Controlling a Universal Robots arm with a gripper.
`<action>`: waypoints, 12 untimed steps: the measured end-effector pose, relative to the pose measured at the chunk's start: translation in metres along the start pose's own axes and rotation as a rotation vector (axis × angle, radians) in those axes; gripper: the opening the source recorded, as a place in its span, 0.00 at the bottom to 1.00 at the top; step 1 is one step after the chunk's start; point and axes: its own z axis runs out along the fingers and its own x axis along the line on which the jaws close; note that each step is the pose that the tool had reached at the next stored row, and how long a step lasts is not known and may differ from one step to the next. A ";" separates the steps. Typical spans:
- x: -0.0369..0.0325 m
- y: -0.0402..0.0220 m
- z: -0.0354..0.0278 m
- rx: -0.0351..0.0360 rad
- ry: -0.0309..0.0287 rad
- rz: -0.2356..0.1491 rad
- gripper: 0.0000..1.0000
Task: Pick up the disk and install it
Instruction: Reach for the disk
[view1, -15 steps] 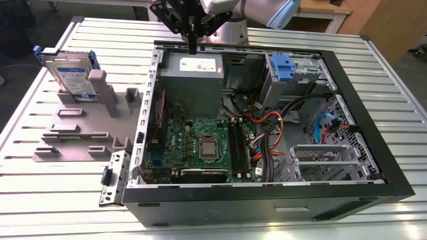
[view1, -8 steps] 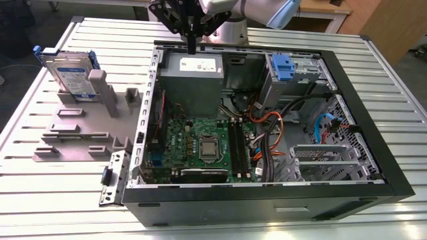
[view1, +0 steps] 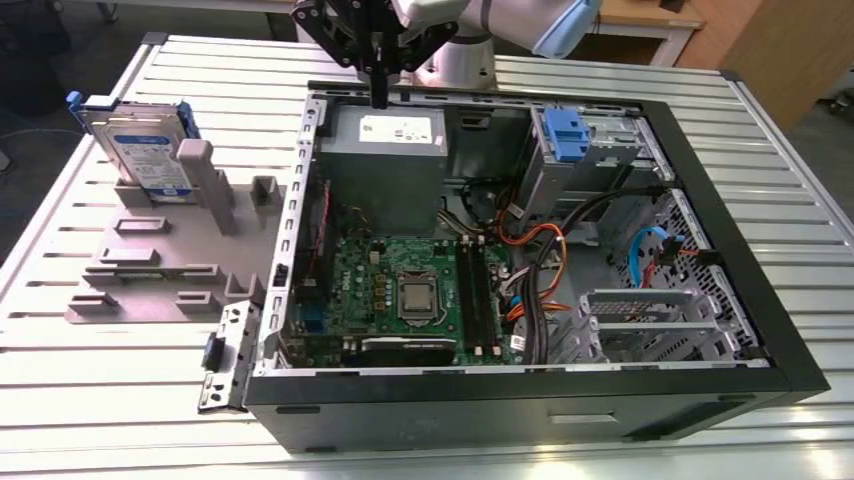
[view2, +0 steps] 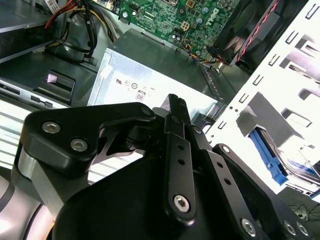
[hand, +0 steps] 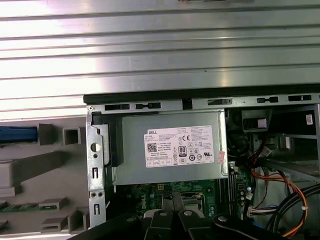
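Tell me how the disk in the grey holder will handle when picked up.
The disk looks like a rigid metal slab, so probably stiff and fairly heavy for its size. It stands on edge in the grey holder, so a sideways push might tip it. Its smooth faces may be slippery; the blue side rails probably give surer purchase.

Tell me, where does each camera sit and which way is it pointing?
Exterior view: off the arm, high, looking down on the open computer case, with the disk at the exterior view's left; the gripper shows above.
First wrist view: on the arm, facing the grey metal box; gripper links show.
Second wrist view: on the arm, looking past the gripper at that box.
All three share the box.
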 end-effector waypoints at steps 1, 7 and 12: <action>0.0001 0.0000 0.0000 0.0000 0.0000 0.000 0.11; 0.0037 -0.0003 -0.0001 0.0000 -0.0001 0.000 0.11; 0.0047 -0.0003 -0.0001 0.0000 0.0000 0.000 0.11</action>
